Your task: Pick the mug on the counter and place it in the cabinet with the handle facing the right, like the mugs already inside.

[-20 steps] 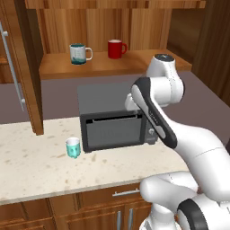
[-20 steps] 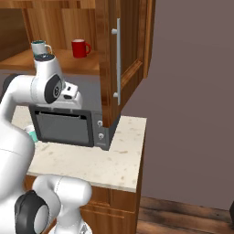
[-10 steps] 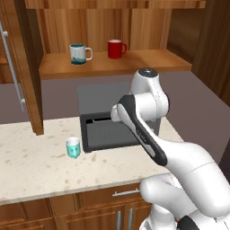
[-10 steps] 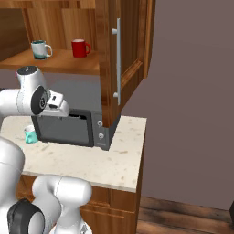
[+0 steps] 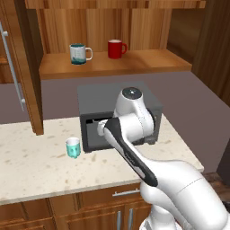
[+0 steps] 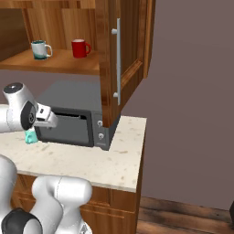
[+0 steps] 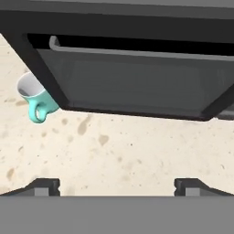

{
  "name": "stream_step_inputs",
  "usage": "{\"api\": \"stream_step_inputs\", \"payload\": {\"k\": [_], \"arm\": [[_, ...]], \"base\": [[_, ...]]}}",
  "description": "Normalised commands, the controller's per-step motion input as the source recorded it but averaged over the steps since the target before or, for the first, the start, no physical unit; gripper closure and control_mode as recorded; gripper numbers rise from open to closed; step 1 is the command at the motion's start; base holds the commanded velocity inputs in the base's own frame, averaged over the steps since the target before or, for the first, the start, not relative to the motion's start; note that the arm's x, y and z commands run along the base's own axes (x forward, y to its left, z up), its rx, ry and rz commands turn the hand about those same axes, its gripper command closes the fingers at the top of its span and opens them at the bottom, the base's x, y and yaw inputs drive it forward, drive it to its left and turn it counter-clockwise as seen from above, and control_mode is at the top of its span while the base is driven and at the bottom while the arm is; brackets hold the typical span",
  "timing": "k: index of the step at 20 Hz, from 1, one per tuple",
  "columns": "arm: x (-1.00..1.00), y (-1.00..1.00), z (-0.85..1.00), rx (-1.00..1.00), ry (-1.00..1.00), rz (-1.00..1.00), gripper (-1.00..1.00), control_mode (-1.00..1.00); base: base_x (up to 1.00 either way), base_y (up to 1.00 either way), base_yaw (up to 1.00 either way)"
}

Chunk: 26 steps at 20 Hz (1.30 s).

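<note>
Mug (image 5: pixel 72 147) stands upright on the worktop (image 5: pixel 40 166), just beside the dark oven's (image 5: pixel 117 114) left front corner, well back from the front edge. I have the gripper (image 7: pixel 116 185) spread wide and empty, off to its side. I judge it light, rigid, glazed and slippery; I'd pinch across the rim wall, clear of the handle (image 7: pixel 37 113)

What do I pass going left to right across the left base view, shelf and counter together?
Cabinet door bar → mint mug on the counter → white patterned mug on the shelf → red mug → microwave's right end.
</note>
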Motion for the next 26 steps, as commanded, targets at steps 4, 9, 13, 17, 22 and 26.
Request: {"api": "stream_step_inputs", "payload": {"k": [4,9,13,17,22,26], "arm": [[0.00,0.38,-0.33,0.00,0.00,0.00,-1.00,-1.00],[0.00,0.32,-0.22,0.01,0.00,0.00,-1.00,-1.00],[0.00,0.35,-0.15,0.01,0.00,0.00,-1.00,-1.00],[0.00,0.37,-0.19,0.02,0.00,0.00,-1.00,-1.00],[0.00,0.35,-0.22,0.01,0.00,0.00,-1.00,-1.00],[0.00,0.31,-0.19,0.00,0.00,0.00,-1.00,-1.00]], "base": [[0.00,0.00,0.00],[0.00,0.00,0.00],[0.00,0.00,0.00],[0.00,0.00,0.00],[0.00,0.00,0.00],[0.00,0.00,0.00]]}}
